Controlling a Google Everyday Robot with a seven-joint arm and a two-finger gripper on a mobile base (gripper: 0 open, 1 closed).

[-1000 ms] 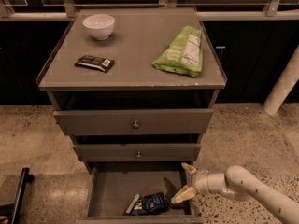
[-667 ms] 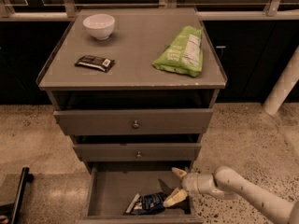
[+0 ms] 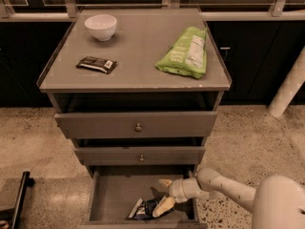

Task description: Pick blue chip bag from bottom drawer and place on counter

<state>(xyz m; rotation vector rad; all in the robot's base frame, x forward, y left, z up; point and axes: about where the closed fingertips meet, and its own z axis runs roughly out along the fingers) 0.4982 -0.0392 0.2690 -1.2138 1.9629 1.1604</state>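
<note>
One blue chip bag in bottom drawer, tool spread beside it

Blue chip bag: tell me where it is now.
In the camera view the bag lies at the front of the open bottom drawer, with the open tool at its right end.

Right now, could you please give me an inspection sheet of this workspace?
Surface: counter, grey and flat.
Job's things: blue chip bag lies in the open bottom drawer, near its front.
Clutter: white bowl, brown bar wrapper and green bag on the counter.
Grippers: gripper open, inside the drawer, at the bag's right end.
Cables: nothing seen.
Surroundings: speckled floor; white post at right.
</note>
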